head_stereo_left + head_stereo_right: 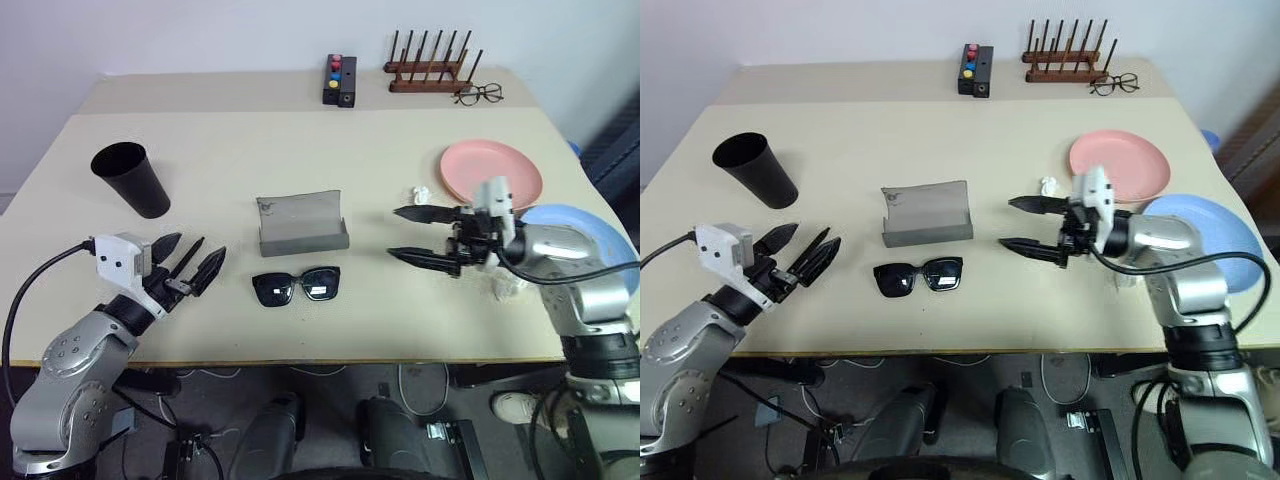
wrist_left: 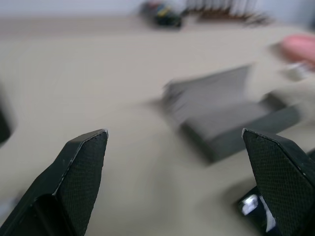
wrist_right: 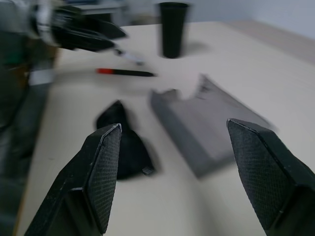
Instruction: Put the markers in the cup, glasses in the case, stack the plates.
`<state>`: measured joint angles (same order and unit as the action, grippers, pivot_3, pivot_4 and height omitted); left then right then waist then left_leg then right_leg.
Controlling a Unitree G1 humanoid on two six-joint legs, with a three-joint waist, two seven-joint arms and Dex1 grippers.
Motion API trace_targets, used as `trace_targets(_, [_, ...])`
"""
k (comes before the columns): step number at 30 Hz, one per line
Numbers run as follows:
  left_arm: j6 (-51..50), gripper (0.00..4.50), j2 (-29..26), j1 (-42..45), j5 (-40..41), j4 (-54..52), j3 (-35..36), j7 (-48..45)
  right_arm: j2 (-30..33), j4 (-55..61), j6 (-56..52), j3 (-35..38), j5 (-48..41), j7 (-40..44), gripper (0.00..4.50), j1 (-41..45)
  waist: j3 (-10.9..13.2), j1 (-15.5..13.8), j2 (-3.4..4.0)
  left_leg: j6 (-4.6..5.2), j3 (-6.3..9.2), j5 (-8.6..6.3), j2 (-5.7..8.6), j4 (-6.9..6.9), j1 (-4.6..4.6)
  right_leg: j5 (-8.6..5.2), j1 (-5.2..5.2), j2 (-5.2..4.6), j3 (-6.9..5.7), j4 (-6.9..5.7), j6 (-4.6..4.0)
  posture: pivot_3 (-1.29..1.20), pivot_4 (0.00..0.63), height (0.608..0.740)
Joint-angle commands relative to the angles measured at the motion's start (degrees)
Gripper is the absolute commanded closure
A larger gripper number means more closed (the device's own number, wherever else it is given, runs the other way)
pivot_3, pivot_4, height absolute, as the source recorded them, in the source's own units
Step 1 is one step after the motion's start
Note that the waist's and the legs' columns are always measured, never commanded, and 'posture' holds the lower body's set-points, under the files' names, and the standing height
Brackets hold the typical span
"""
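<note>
At three o'clock from the glasses [image 1: 296,286], the right pincer [image 1: 412,234] is held apart; the left pincer [image 1: 190,262], at nine, likewise, seemingly empty.

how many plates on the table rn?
2. Pink plate lies flat at the table's right side. Blue plate lies just in front of it by the right edge, partly hidden behind the right arm. They are not stacked.

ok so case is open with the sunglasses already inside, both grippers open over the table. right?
Not quite. The sunglasses aren't inside; they lie on the table just in front of the open case, as the left eye view shows. The left gripper and right gripper are both open.
</note>
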<state>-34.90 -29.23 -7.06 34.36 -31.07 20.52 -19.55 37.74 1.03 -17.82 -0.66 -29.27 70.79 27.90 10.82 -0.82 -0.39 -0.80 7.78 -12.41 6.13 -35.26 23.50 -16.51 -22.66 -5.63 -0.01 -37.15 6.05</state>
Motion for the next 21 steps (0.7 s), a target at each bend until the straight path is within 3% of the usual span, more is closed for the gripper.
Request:
trace_targets(1, [-8.8,0.00,-4.4,1.5,-4.1,-1.2,-2.1,5.3,-1.3,-2.2,2.9,-3.4,2.4,3.1,1.03,2.4,0.0,-0.2,-0.05,0.00,0.04,0.00,0.01,-0.01,0.00,0.00,0.02,0.01,-0.02,-0.01,0.00,0.00,0.150,0.740])
trace_targets(6, [-12.0,0.00,-7.4,4.8,-1.3,1.8,-0.3,1.5,-2.1,-9.0,8.7,-5.5,5.9,6.8,1.03,5.7,0.0,0.1,-0.04,-0.02,0.04,0.01,0.07,-0.08,0.00,0.04,0.04,0.03,-0.03,0.00,-0.01,0.00,0.150,0.740])
trace_targets(12, [-14.0,0.00,-14.6,9.1,-3.9,8.2,-4.5,-4.7,-3.1,-13.4,12.8,-5.6,8.3,7.9,1.03,7.5,0.0,0.4,-0.03,-0.11,0.02,0.05,0.00,0.11,0.00,0.07,-0.13,0.03,0.00,-0.11,-0.04,0.00,0.150,0.740])
trace_targets(21, [-22.0,0.00,-14.0,16.8,-4.1,16.6,-7.0,-4.5,-3.6,-14.4,13.5,-4.7,8.4,8.3,1.03,7.9,0.0,0.4,-0.02,-0.12,0.03,0.06,0.01,0.09,0.00,0.08,-0.13,0.03,0.02,-0.13,-0.04,0.00,0.150,0.740])
